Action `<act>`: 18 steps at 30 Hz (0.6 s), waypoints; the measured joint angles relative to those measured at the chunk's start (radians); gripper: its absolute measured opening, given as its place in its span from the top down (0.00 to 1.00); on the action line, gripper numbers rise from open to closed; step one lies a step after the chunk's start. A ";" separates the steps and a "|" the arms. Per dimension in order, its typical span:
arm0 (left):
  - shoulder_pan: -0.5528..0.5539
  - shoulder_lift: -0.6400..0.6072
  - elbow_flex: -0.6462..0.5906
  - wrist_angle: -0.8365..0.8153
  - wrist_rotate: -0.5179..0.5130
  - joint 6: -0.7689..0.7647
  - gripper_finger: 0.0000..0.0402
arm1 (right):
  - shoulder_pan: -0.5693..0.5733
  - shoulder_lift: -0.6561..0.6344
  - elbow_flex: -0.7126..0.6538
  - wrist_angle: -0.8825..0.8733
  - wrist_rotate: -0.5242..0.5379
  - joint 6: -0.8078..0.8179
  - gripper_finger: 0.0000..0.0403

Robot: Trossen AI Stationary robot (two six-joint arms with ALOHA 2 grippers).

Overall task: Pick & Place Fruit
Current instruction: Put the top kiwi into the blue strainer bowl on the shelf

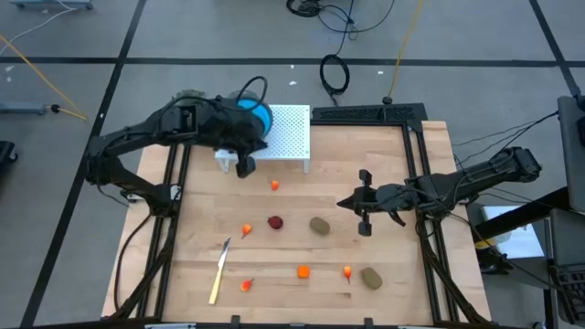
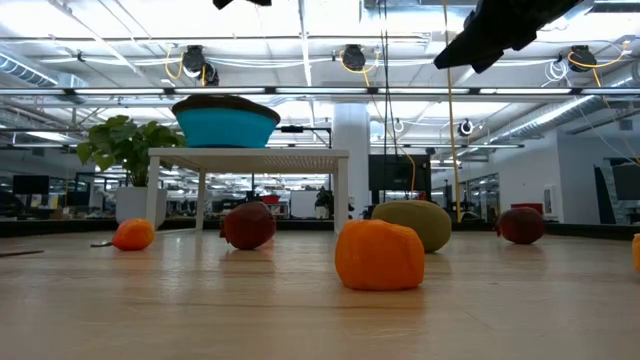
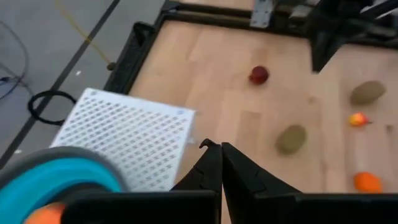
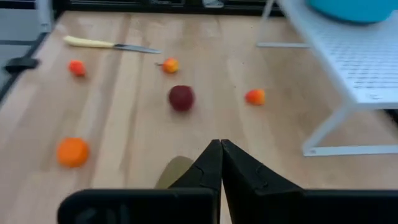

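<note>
While the left gripper hangs by the white rack (fingers pressed together, empty), the right gripper, likewise closed, hovers near an olive-brown oval.

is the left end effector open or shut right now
Shut. In the left wrist view the left end effector has its two dark fingers pressed together at the tips, nothing between them.

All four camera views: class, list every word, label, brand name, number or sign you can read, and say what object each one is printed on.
None can be read. The wooden table, white perforated stand, blue bowl, knife and toy fruit, such as the dark red piece, carry no visible print. Dark screens in the room behind the table, seen in the low view, are too small to read.
</note>
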 joint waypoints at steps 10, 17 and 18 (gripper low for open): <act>-0.110 -0.003 -0.124 0.236 0.000 -0.064 0.99 | 0.000 0.000 0.000 -0.058 -0.171 0.009 1.00; -0.188 -0.004 -0.268 0.435 -0.017 -0.137 0.99 | 0.001 0.000 0.000 -0.079 -0.223 0.052 1.00; -0.201 -0.004 -0.288 0.470 -0.027 -0.146 0.99 | 0.001 0.000 0.000 -0.087 -0.235 0.058 1.00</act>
